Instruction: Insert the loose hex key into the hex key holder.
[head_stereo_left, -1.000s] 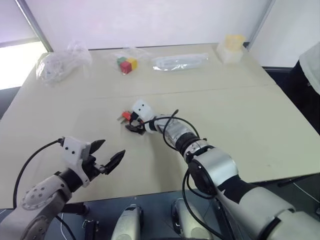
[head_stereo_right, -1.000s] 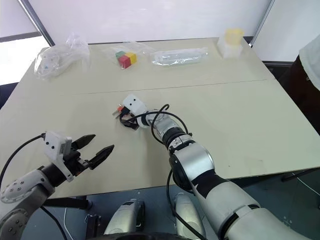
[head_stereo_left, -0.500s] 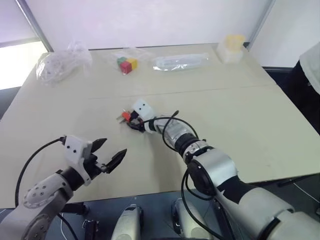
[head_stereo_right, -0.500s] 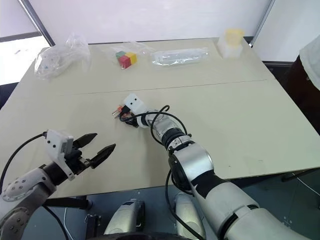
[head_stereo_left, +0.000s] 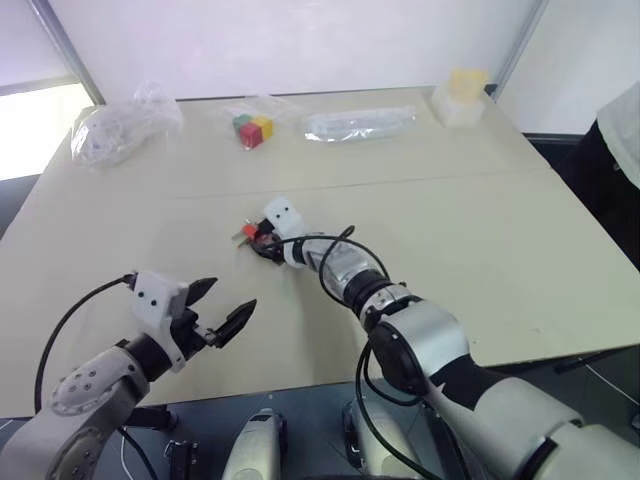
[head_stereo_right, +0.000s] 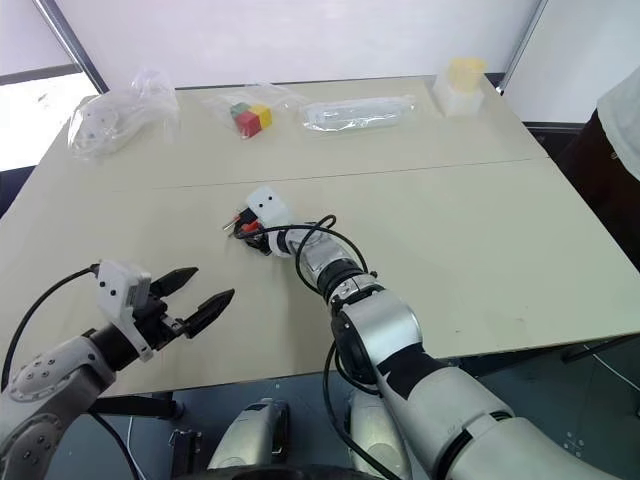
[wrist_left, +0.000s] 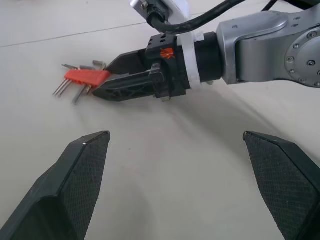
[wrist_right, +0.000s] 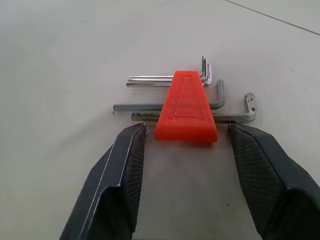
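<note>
Right wrist view: right pincer (wrist_right: 186, 145) has narrowed since a second ago, fingers now bracketing the near end of the hex key holder (wrist_right: 186, 107) on the table (wrist_right: 60, 60), not yet clamped. Loose hex key: cannot single out. Left pincer (head_stereo_left: 222, 312) wide apart, idle.

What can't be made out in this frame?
- Whether the right tool touches the hex key holder: right wrist view, contact unclear.
- Loose hex key: not distinguishable among the keys.
- Bag contents: head views, crumpled plastic.
- Person: cut off by the edge.
</note>
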